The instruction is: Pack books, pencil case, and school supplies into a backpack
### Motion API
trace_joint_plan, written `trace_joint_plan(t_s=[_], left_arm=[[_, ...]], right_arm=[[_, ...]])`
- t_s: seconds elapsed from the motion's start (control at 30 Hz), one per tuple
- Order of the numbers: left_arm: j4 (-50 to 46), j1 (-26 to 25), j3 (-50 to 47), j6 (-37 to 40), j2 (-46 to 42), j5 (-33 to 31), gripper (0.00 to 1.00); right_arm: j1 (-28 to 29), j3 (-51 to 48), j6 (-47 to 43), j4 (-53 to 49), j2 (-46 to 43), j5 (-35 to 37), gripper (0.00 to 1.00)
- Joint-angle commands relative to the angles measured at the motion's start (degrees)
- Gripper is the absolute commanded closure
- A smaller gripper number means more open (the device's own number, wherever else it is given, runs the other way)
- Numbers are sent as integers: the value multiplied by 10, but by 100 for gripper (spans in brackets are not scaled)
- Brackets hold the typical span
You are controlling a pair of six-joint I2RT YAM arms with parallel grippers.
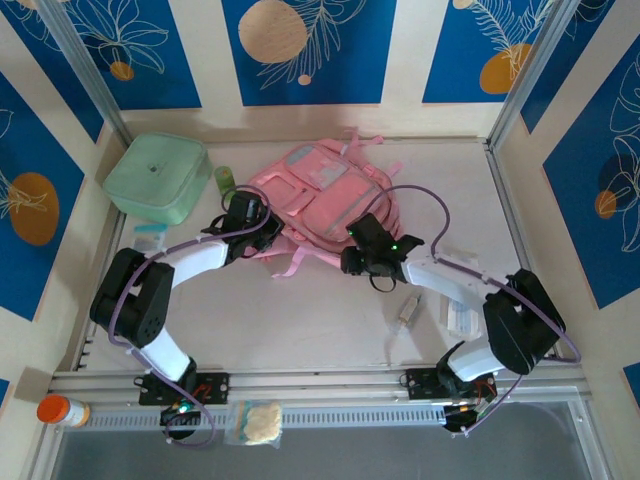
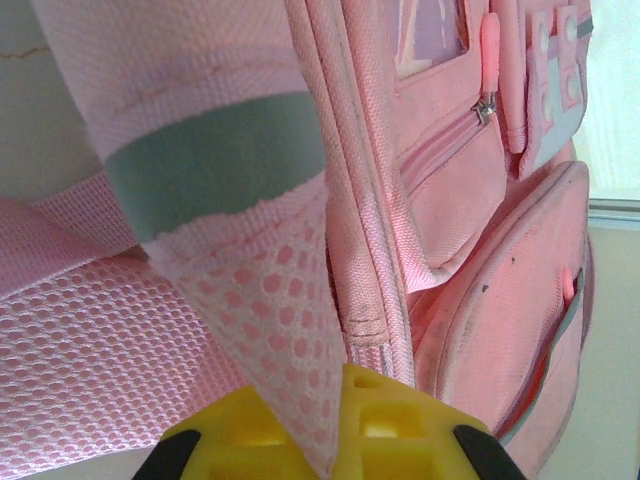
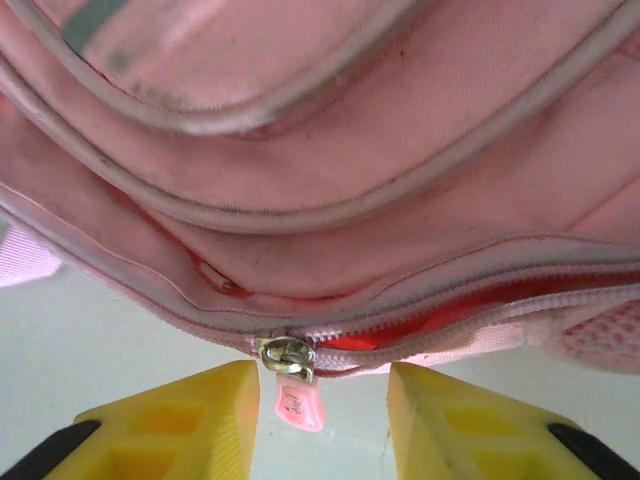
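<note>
The backpack lies far-middle on the table; left gripper clenches its mesh edge; right gripper, jaws apart, straddles the zip pull; best pinch it squarely, then draw along the teeth.

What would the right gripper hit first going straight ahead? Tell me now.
Most likely the pink zipper pull, hanging between the right gripper's open fingers, then the backpack's zipper seam right behind it. How near the pull sits is hard to judge.
</note>
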Motion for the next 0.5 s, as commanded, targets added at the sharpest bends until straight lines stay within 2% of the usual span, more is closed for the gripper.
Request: trace_joint_plan(t_s=[0.0,0.27,0.47], left_arm=[[38,2,-1,7,-6,9,100],[41,2,-2,5,-6,11,100],[29,4,1,20,-7,5,100]], right_arm=[[6,25,-3,-24,26,-19,62],[-7,16,-29,39,50,-72,66],[-6,12,-47,41,44,-50,82]])
